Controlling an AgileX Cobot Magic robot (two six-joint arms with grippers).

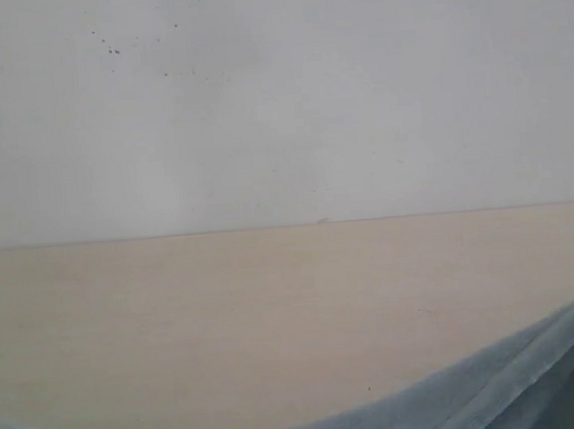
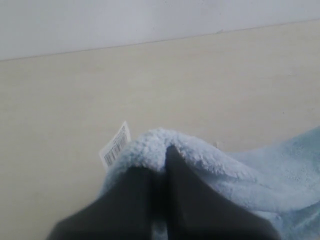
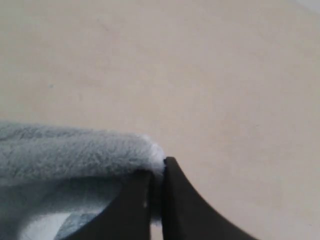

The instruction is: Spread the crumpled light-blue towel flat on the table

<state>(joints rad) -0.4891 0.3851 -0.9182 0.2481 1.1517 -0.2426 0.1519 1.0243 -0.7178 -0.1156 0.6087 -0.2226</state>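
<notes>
The light-blue towel point(image 1: 500, 396) shows only as a sagging edge along the bottom of the exterior view, rising toward the right; neither gripper appears there. In the left wrist view my left gripper point(image 2: 161, 160) is shut on a fluffy fold of the towel point(image 2: 200, 162), and a white barcode label point(image 2: 116, 144) sticks out beside it. In the right wrist view my right gripper point(image 3: 159, 169) is shut on a corner of the towel point(image 3: 75, 150), whose pile bulges over one finger. The pale beige table point(image 1: 275, 315) lies beneath.
A white wall point(image 1: 278, 96) with a few dark specks rises behind the table's far edge. Bare tabletop point(image 2: 150, 85) stretches beyond both grippers in the wrist views.
</notes>
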